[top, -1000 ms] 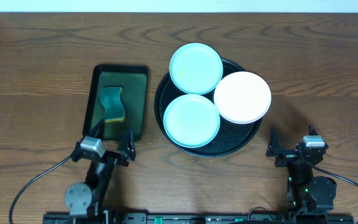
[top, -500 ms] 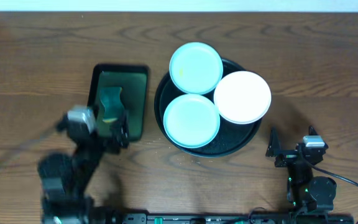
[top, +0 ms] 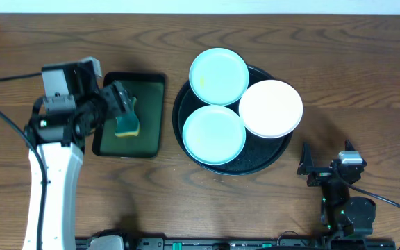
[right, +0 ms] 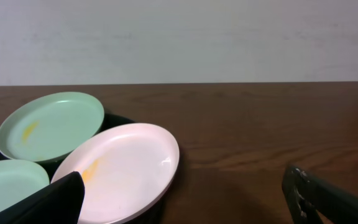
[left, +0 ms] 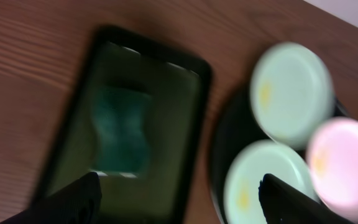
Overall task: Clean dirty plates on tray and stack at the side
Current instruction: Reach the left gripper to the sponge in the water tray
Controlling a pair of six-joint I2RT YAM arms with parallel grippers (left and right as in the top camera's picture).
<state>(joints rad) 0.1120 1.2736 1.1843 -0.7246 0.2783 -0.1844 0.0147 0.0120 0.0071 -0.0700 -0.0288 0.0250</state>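
The round black tray point(top: 185, 103) holds three plates: a mint plate point(top: 219, 76) at the back, a mint plate point(top: 214, 135) at the front, and a white plate point(top: 271, 108) at the right. Each shows a yellow smear in the wrist views point(left: 265, 93) point(left: 243, 198) point(right: 89, 169). My left gripper point(top: 120, 101) is open above the dark green rectangular tray point(top: 151, 111), over a teal sponge point(top: 126, 123). My right gripper point(top: 320, 167) is open and empty near the front edge, right of the black tray.
The sponge point(left: 122, 128) lies in the green tray point(left: 191, 112), left of the black tray point(left: 225, 134). Bare wood table point(top: 353, 76) lies to the right of the plates. A pale wall stands behind the table point(right: 179, 37).
My left arm has swung up from the front edge toward the back left and now hangs over the green tray. The right arm and the plates have not moved.
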